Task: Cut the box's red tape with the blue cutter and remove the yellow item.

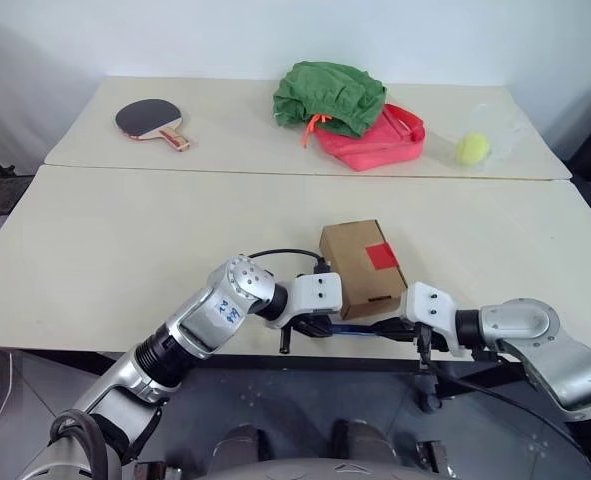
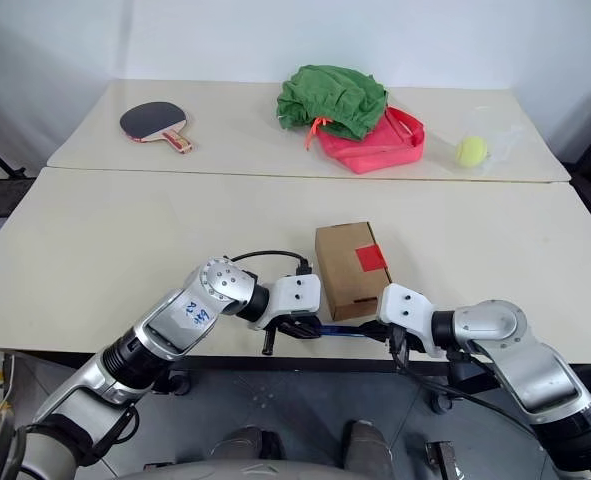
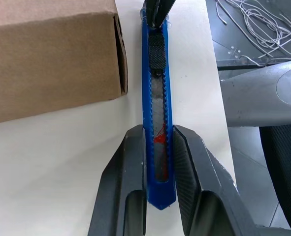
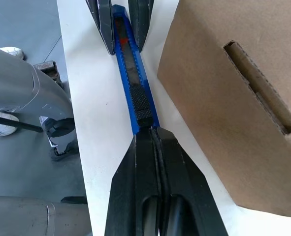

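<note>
The brown box lies shut on the near table with the red tape on its top face. The yellow item is hidden. Just in front of the box, the blue cutter lies along the table's front edge. My left gripper is shut on one end of the cutter, one finger on each side. My right gripper meets the other end of the cutter beside the black slider; its fingers are pressed together, tips on the cutter's end. The box's tuck flap faces the right wrist view.
On the far table lie a table tennis paddle, a green cloth on a pink-red bag, and a tennis ball in clear wrap. The near table's front edge runs close beside the cutter. Cables lie on the floor.
</note>
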Robot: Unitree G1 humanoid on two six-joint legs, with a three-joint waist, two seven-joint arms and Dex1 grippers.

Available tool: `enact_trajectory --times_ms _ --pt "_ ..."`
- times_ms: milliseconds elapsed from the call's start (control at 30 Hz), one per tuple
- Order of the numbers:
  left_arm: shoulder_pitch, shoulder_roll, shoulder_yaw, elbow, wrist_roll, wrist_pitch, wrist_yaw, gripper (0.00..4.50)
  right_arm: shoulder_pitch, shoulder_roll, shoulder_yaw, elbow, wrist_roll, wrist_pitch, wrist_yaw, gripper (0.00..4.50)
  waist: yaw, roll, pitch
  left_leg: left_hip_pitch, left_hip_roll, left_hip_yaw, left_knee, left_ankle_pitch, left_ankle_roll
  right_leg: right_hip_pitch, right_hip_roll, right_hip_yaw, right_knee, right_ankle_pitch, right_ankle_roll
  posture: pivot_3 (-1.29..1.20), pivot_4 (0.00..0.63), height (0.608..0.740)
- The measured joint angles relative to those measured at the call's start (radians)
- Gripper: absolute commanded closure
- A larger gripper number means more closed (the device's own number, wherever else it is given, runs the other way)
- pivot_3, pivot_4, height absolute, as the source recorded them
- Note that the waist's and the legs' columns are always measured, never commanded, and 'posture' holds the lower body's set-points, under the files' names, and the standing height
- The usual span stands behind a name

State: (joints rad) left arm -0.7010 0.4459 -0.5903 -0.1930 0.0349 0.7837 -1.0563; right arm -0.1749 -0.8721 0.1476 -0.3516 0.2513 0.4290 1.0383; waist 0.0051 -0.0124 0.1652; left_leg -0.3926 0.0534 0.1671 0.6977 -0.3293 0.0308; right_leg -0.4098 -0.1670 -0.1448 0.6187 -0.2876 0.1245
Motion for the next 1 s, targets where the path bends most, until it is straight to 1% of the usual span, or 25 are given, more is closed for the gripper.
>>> enact_trajectory --times_ms 133,300,467,767,833,900,933,1000 --pt "0.0 0.0 0.0 0.0 0.0 0.0 0.0 4.07 -0.008 0.01 0.008 -0.001 -0.002 0.005 -0.002 4.47 -0.001 0.0 0.0 0.0 0.0 0.0 0.0 0.0 0.0 0.0 0.0 0.0 0.0 0.0 0.0 0.0 0.15 0.74" --pt "0.0 0.0 0.0 0.002 0.001 -0.003 0.003 4.07 -0.045 0.078 0.058 -0.011 -0.017 0.032 -0.026 4.47 -0.001 0.0 0.0 0.0 0.0 0.0 0.0 0.0 0.0 0.0 0.0 0.0 0.0 0.0 0.0 0.0 0.15 0.74" --pt "0.0 -0.002 0.0 0.005 0.001 -0.006 0.005 4.07 -0.062 0.109 0.084 -0.026 -0.028 0.061 -0.048 4.47 -0.002 0.0 0.0 0.0 0.0 0.0 0.0 0.0 0.0 0.0 0.0 0.0 0.001 0.0 0.0 0.0 0.15 0.74" --pt "0.0 -0.009 0.0 0.01 0.0 -0.016 0.006 4.07 -0.06 0.152 0.097 -0.063 -0.026 0.125 -0.089 4.47 0.0 0.0 0.0 0.0 0.0 0.0 0.0 0.0 0.0 0.0 0.0 0.0 0.001 0.0 0.0 0.0 0.15 0.74" --pt "0.001 -0.006 0.0 0.013 0.0 -0.033 0.006 4.07 -0.02 0.15 0.068 -0.097 0.014 0.154 -0.087 4.47 0.004 0.0 0.0 0.0 0.0 0.0 0.0 0.0 0.0 0.0 0.0 0.0 0.001 0.0 0.0 0.0 0.15 0.74" --pt "0.017 0.011 0.002 0.015 -0.006 -0.094 -0.001 4.07 0.049 0.145 -0.001 -0.154 0.117 0.21 -0.069 4.12 0.01 0.0 0.0 -0.002 0.002 -0.001 0.0 0.0 0.0 -0.001 0.0 0.0 0.001 0.0 0.0 0.0 0.15 0.74" --pt "0.037 0.023 0.016 0.018 -0.014 -0.159 -0.007 4.07 0.082 0.141 -0.073 -0.191 0.21 0.269 -0.066 3.94 0.011 0.001 0.001 -0.003 0.004 -0.001 0.0 0.0 0.0 -0.002 0.0 0.0 0.001 0.0 0.0 0.0 0.15 0.74" --pt "0.102 0.048 0.075 0.046 -0.046 -0.353 -0.021 4.07 0.123 0.115 -0.286 -0.276 0.442 0.409 -0.083 3.25 0.01 0.003 0.002 -0.003 0.006 -0.001 0.0 -0.001 0.001 -0.002 0.0 0.0 0.001 0.001 0.0 0.0 0.15 0.74"
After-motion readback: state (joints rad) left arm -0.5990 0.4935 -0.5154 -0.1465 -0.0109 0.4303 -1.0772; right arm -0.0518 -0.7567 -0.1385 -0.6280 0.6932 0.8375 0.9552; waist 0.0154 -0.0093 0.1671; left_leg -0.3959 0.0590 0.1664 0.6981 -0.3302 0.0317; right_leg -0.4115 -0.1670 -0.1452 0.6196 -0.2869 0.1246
